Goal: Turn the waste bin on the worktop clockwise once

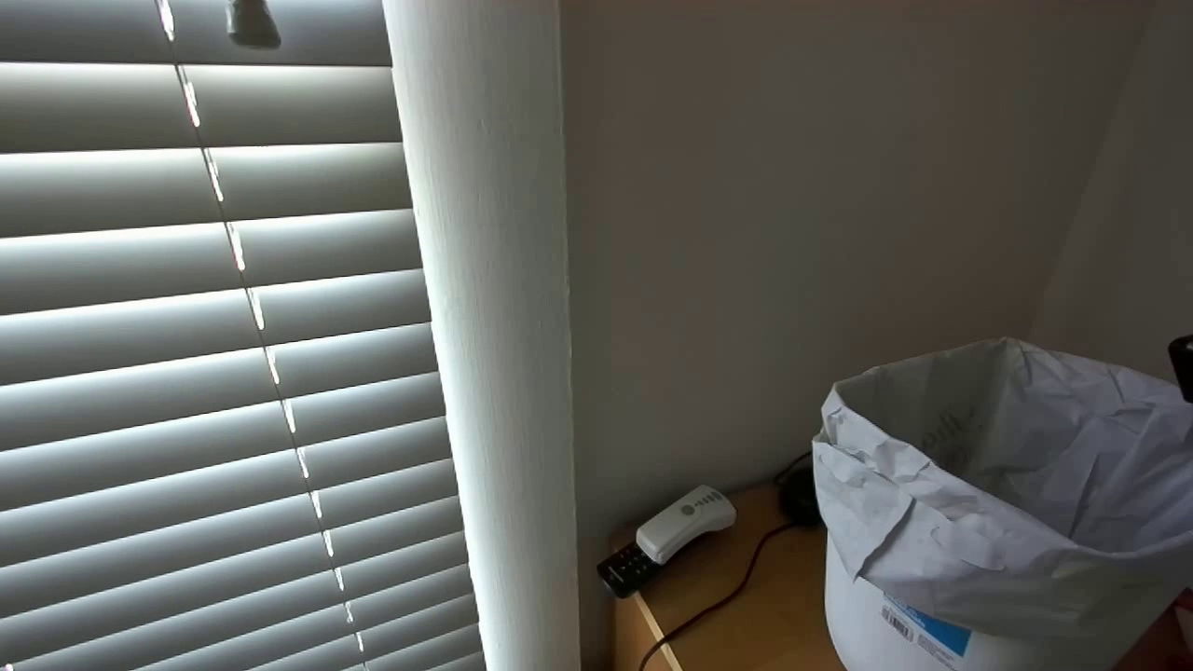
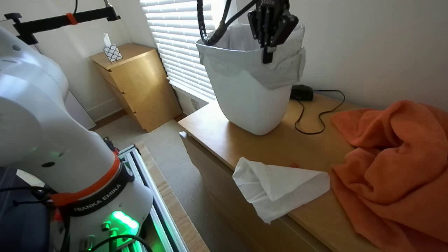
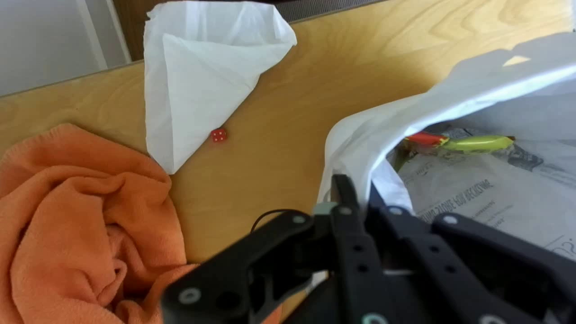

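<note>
The waste bin [image 2: 241, 101] stands on the wooden counter [image 2: 308, 150], its crinkled white liner [image 1: 960, 550] folded over the rim. The jaws of the Robotiq gripper [image 3: 359, 193] stand narrow, clamped on the lined rim, 1 inside and 1 outside. Also noted on the counter: 1 red die [image 3: 219, 135], just beside 1 folded white sheet [image 3: 207, 85] overhanging the edge, and 1 orange towel [image 3: 63, 252].

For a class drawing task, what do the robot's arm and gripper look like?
The rounded white arm has an orange band and a black ring lettered FRANKA EMIKA; a green light glows low down. The black jointed gripper is marked ROBOTIQ, with a ribbed black cable beside it.
</note>
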Tool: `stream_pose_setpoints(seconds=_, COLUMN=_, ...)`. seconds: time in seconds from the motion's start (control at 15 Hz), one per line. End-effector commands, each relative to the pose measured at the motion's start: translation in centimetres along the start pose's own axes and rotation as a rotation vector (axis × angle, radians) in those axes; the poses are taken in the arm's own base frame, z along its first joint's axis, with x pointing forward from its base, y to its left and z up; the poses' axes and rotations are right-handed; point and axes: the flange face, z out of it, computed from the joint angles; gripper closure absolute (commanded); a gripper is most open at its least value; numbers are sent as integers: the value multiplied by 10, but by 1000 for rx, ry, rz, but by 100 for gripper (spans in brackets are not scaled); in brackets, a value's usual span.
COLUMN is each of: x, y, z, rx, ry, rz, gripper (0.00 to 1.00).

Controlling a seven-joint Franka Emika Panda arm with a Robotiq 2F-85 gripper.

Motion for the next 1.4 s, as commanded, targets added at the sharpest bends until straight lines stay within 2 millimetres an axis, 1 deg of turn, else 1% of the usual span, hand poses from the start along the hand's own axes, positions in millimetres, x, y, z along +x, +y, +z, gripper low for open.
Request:
stream_pose_setpoints(seconds=0.0, x=-7, y=-15, z=3, rx=-22, ry=-60, rz=58, gripper=100)
stream_pose_setpoints(seconds=0.13, x=-9, y=-23, z=2, rx=-34, ry=-66, rz=109, gripper=99)
stream_pose_setpoints(seconds=0.27, x=-10, y=-32, z=3, rx=-60, ry=-27, rz=198, gripper=99)
stream_pose_setpoints(seconds=0.4, x=-12, y=-42, z=4, rx=-89, ry=-30, rz=267, gripper=99)
stream_pose_setpoints(seconds=0.53, x=-11, y=-48, z=7, rx=-138, ry=-29, rz=294, gripper=99)
stream_pose_setpoints(seconds=0.6, x=-11, y=-51, z=7, rx=-130, ry=-53, rz=282, gripper=99)
stream_pose_setpoints(seconds=0.67, x=-8, y=-45, z=-3, rx=-102, ry=-29, rz=251, gripper=96)
stream_pose_setpoints(seconds=1.0, x=-9, y=-48, z=-3, rx=-107, ry=-40, rz=258, gripper=96)
stream_pose_setpoints(seconds=1.07, x=-9, y=-48, z=-3, rx=-107, ry=-40, rz=258, gripper=99)
stream_pose_setpoints(seconds=1.33, x=-22, y=-55, z=-6, rx=-94, ry=-44, rz=314, gripper=99)
